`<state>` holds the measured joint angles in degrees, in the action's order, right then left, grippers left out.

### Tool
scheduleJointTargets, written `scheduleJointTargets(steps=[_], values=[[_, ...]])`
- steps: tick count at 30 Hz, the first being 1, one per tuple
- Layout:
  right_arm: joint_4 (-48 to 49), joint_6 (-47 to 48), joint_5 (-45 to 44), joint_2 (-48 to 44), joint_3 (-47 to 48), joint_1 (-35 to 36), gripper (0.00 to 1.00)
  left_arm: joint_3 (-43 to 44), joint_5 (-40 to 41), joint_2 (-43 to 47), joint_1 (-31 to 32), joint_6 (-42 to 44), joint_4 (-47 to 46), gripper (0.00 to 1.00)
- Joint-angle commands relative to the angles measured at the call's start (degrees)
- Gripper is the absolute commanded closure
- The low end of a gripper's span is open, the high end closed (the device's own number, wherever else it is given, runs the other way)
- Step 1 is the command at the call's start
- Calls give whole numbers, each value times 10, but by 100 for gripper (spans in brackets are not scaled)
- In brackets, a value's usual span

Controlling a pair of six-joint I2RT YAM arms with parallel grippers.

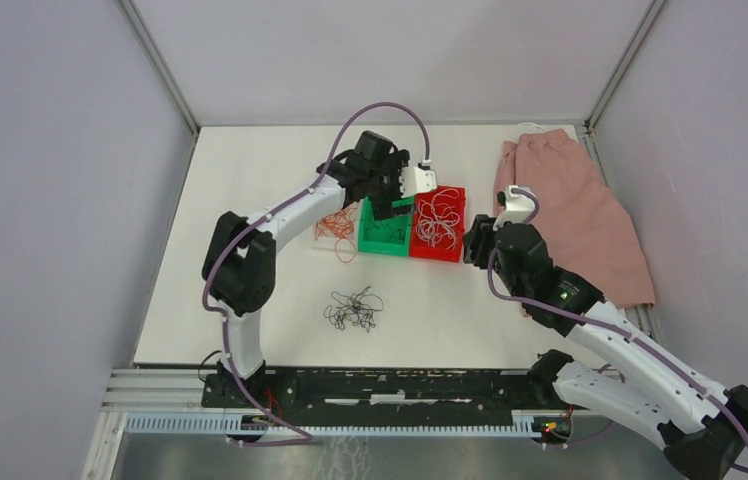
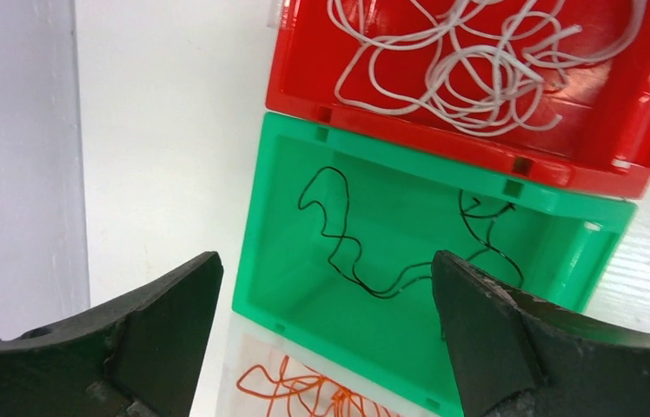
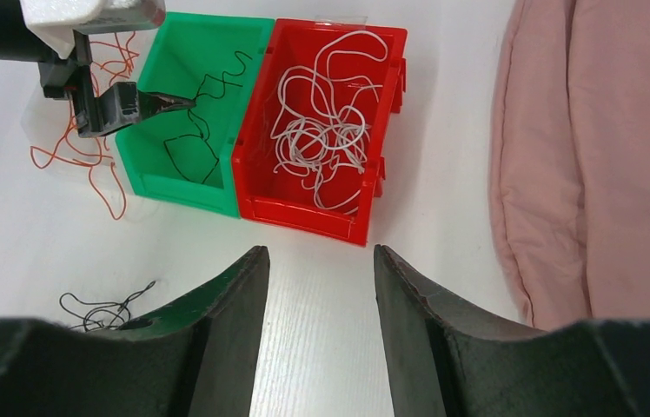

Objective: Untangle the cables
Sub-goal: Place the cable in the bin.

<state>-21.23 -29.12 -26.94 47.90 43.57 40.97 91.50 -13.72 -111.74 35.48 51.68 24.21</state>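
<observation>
A loose clump of black cables (image 1: 353,310) lies on the white table in front of the bins. Orange cables (image 1: 333,228) are spread on a see-through tray left of the green bin (image 1: 382,245). White cables (image 1: 437,220) fill the red bin (image 1: 437,250). My left gripper (image 2: 326,261) hovers open over the green bin (image 2: 391,156), nothing between its fingers; a black cable (image 2: 339,239) lies on the bin floor below. My right gripper (image 3: 320,252) stands open and empty above bare table, just near the red bin (image 3: 304,213).
A pink cloth (image 1: 575,210) lies crumpled at the right edge of the table, close to my right arm. Grey walls enclose the table on three sides. The two bins stand side by side, touching, in the middle.
</observation>
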Motion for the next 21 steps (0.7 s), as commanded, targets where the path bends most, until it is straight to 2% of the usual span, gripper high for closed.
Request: scheduleJointTargets(steps=[1, 4, 7, 9, 12, 17, 21], values=[[21, 16, 29, 5, 25, -2, 44, 66, -39, 55, -9, -30, 96, 1], [48, 36, 96, 34, 30, -2, 38, 130, -58, 68, -24, -78, 177, 0], [83, 29, 185, 89, 39, 0, 36, 136, -91, 113, -54, -114, 243, 0], [110, 30, 253, 137, 44, 6, 36, 98, -138, 160, -88, -132, 265, 0], [140, 54, 401, 218, 61, 10, 35, -11, -192, 252, -137, -121, 277, 1], [141, 75, 573, 351, 100, 11, 36, -183, -192, 403, -170, -63, 282, 1], [171, 77, 645, 402, 93, 11, 37, -235, -202, 469, -170, -63, 279, 0]])
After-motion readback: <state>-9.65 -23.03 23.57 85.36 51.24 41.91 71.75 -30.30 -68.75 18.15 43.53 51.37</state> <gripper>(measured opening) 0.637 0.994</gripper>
